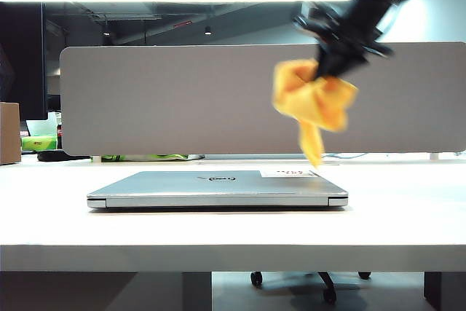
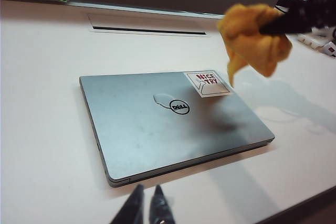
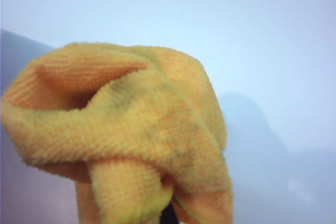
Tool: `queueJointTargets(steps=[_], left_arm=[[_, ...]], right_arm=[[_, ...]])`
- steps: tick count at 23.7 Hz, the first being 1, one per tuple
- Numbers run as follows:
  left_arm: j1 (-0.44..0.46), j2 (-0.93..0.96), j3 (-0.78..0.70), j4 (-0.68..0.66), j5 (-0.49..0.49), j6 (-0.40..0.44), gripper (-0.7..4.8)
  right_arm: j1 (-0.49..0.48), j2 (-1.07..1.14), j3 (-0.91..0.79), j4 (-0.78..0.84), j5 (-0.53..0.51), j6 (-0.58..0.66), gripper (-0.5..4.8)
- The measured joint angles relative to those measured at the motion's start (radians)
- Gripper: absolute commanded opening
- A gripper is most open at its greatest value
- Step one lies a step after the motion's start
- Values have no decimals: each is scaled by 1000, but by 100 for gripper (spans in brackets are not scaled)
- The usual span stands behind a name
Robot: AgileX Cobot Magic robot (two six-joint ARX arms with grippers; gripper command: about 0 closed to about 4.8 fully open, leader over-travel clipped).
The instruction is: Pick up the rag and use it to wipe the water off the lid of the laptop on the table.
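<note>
Dangling bunched yellow-orange rag (image 1: pixel 314 101) from right gripper (image 1: pixel 336 65); left gripper (image 2: pixel 148 209) idle.

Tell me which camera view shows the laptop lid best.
The left wrist view: it sees the whole lid from above, with logo and sticker. The exterior view shows it only edge-on. In the right wrist view the rag fills much of the picture.

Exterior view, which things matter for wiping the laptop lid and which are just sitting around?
Part of the job:
- rag, held up in the shut right gripper
- laptop, closed on the table
- its lid

Just there:
- grey divider panel
- cardboard box
</note>
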Motion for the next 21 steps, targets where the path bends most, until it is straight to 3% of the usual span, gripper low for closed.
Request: queueJointTargets(steps=[3, 7, 12, 17, 19, 21], left_arm=[[0, 0, 0, 0, 0, 0, 21], [0, 0, 0, 0, 0, 0, 21], [0, 0, 0, 0, 0, 0, 21], [0, 0, 0, 0, 0, 0, 21], [0, 0, 0, 0, 0, 0, 21], [0, 0, 0, 0, 0, 0, 21]], right_arm=[[96, 21, 51, 169, 0, 71, -9], [185, 155, 145, 252, 12, 112, -9], [296, 380, 230, 248, 37, 115, -9], [338, 476, 230, 190, 59, 112, -9], [336, 479, 240, 145, 110, 58, -8], [333, 460, 242, 64, 253, -24, -8]])
